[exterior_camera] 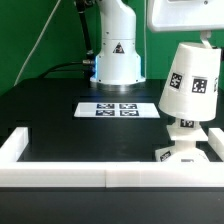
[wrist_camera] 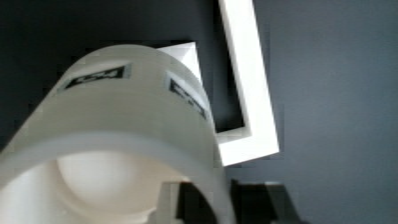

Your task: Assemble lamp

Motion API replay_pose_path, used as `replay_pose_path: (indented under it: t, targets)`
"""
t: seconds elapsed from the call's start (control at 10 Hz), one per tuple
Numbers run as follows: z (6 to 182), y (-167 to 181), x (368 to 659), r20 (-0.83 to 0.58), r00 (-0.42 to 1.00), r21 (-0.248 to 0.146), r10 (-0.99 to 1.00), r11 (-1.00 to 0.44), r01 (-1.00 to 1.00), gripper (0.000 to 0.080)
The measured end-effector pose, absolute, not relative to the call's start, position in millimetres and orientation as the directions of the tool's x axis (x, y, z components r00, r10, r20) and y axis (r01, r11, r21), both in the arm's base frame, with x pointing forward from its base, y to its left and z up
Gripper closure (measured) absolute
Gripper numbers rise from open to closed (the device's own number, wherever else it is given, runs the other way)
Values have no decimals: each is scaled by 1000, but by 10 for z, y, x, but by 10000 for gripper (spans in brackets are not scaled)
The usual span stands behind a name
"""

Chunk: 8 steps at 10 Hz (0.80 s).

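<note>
The tapered shade [exterior_camera: 189, 83] stands at the exterior view's right, tilted a little, its wide end down over the stacked lamp parts beneath it. Black-and-white tags show on its side. Below it a small rounded white piece, which looks like the bulb [exterior_camera: 186, 124], peeks out, and under that sits the angular base block [exterior_camera: 182, 152] with its own tags, tucked into the corner of the white frame [exterior_camera: 60, 172] that borders the black table [exterior_camera: 60, 120]. Whether the shade is fully seated on the bulb I cannot tell from here.

In the wrist view the shade [wrist_camera: 125, 130] fills most of the picture, hollow and open toward the camera, with the frame's corner [wrist_camera: 249, 100] just behind it. The gripper [wrist_camera: 222, 205] shows only as dark finger ends [wrist_camera: 192, 203] at the shade's rim, one on either side of the wall; they appear to pinch it, though the contact itself is blurred.

Farther back, the marker board [exterior_camera: 119, 109] lies flat on the table, well apart from the lamp. Behind it rises the white robot pedestal [exterior_camera: 116, 55] with a triangle sticker, and cables [exterior_camera: 40, 40] trail down beside it.
</note>
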<state>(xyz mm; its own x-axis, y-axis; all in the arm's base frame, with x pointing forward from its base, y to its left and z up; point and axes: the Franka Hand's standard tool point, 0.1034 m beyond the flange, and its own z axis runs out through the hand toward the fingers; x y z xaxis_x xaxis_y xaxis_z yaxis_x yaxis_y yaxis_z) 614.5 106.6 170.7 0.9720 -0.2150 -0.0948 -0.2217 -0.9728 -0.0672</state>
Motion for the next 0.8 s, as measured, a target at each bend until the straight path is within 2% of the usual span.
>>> replay_pose_path:
  t: [0.7,0.8]
  targets:
    - [1581,1024,6126,-101,971,-60,-218,-973,-225,755]
    - [1580,1021,6125,-102,970,-60,-219,-972,-225,661]
